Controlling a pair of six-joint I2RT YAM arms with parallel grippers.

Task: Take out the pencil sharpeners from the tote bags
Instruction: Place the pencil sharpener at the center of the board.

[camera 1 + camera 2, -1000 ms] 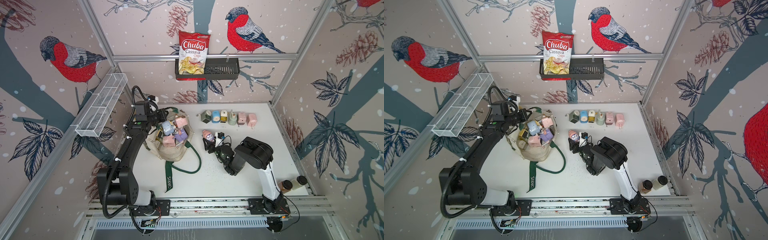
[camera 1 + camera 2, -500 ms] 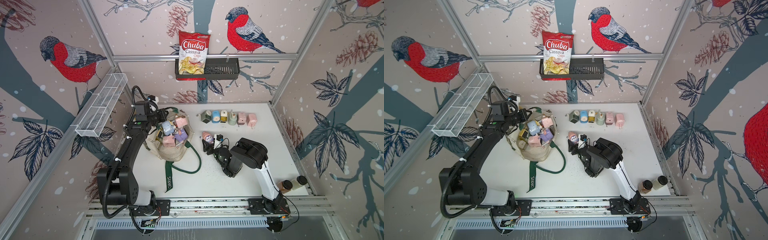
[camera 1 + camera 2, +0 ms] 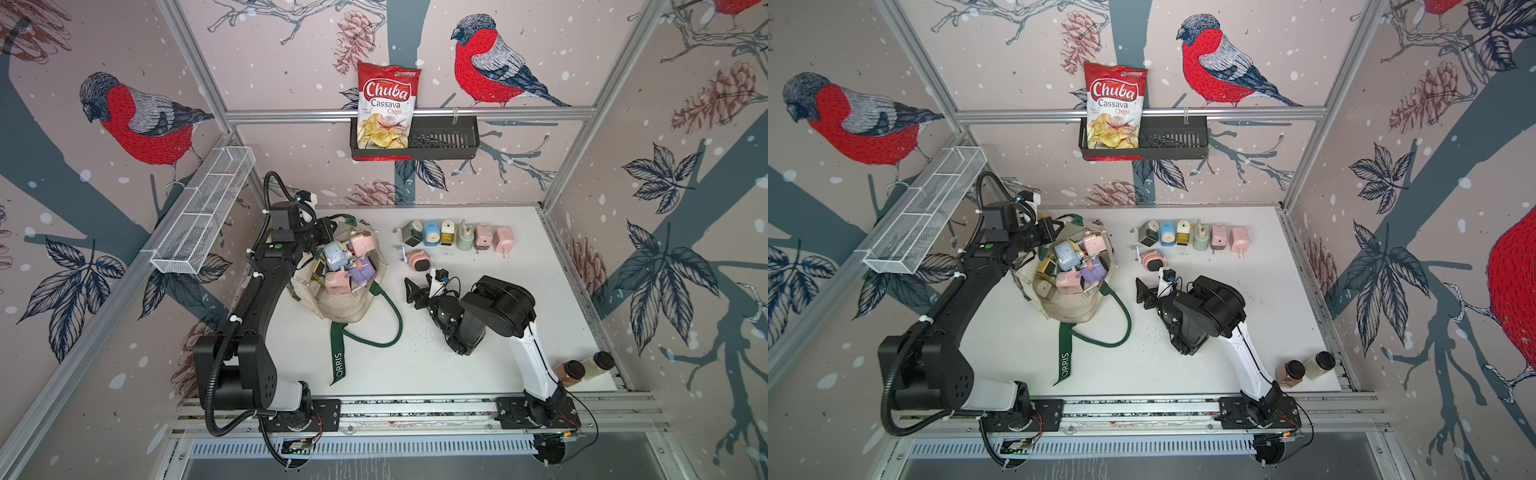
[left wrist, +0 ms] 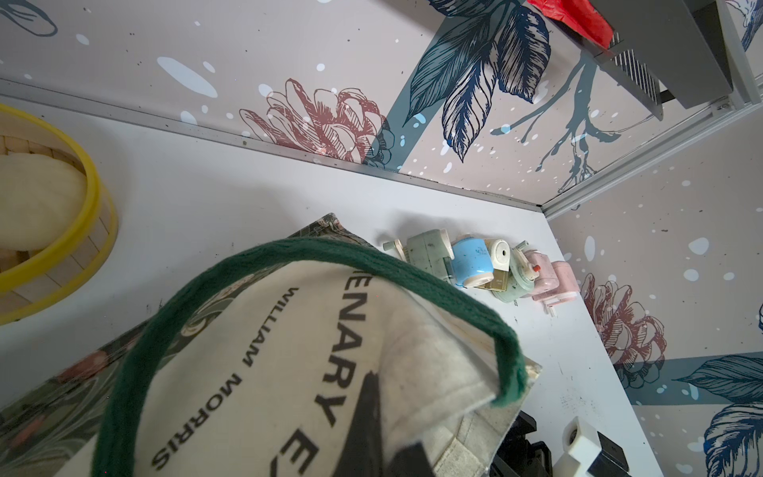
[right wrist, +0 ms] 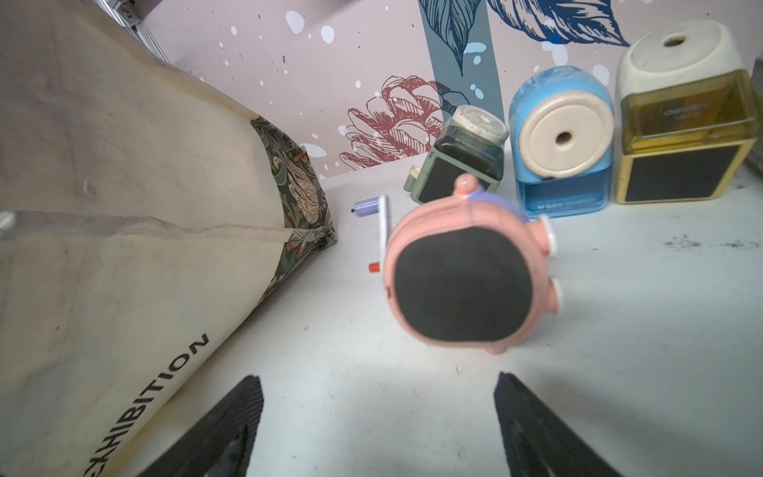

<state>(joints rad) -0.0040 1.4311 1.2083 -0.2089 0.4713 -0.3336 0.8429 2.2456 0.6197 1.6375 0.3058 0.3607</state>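
The left end effector [image 3: 323, 232] is clamped shut on the rim of the cream canvas tote bag [image 3: 345, 309], which slumps near the left back corner of the counter [image 3: 532, 332]. Boxy pastel plastic pencil sharpeners [image 3: 345, 266] lie heaped in its mouth. A row of six sharpeners [image 3: 457, 237] lines the back edge. The right end effector [image 5: 378, 379] stands wide and empty, just clear of a rounded pink sharpener [image 5: 466, 285] with a black face. Bare counter lies to the right and front. Two jars [image 3: 586, 368] occupy the front right corner.

Our left gripper [image 4: 373, 388] pinches the tote bag [image 4: 256, 330] by its cream canvas beneath the green strap [image 4: 313, 252]; we see pencil sharpeners [image 4: 475, 264] clustered near the worktop [image 4: 206, 198] corner.
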